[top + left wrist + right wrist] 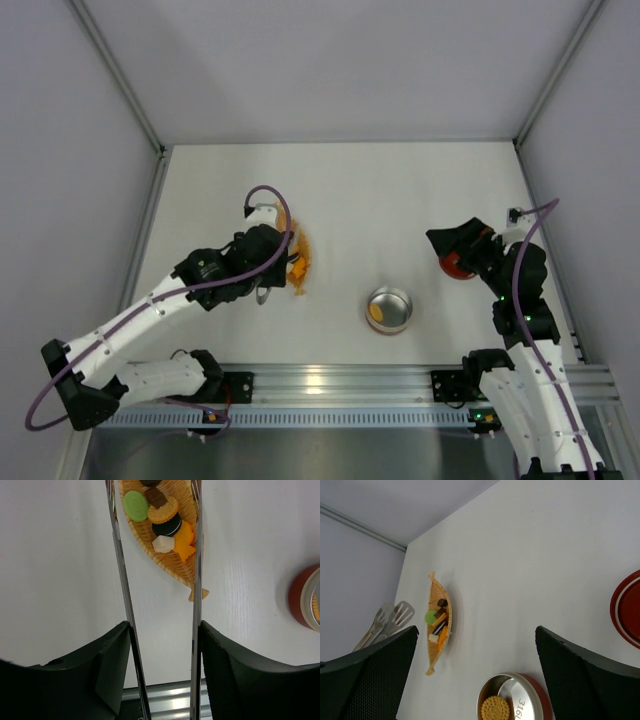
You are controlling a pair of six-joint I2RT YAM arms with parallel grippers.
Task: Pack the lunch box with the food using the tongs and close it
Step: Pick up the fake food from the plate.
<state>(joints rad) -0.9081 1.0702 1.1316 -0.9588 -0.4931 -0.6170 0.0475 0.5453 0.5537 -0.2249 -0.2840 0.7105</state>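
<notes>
On table [400, 200], top view: lunch box [389, 309] is seen open near centre, one food piece [377, 312] inside; red lid [455, 266] lies to its right, partly under right gripper [458, 240].
Left wrist: tongs [197, 580] are clamped by left gripper [162, 630], arms framing basket [170, 560] of food [167, 525].
Right wrist: right jaws are spread wide, nothing held; basket is seen left of lunch box.

White tabletop [400, 190], pale grey walls [340, 60] on three sides, aluminium rail [340, 380] along near edge
</notes>
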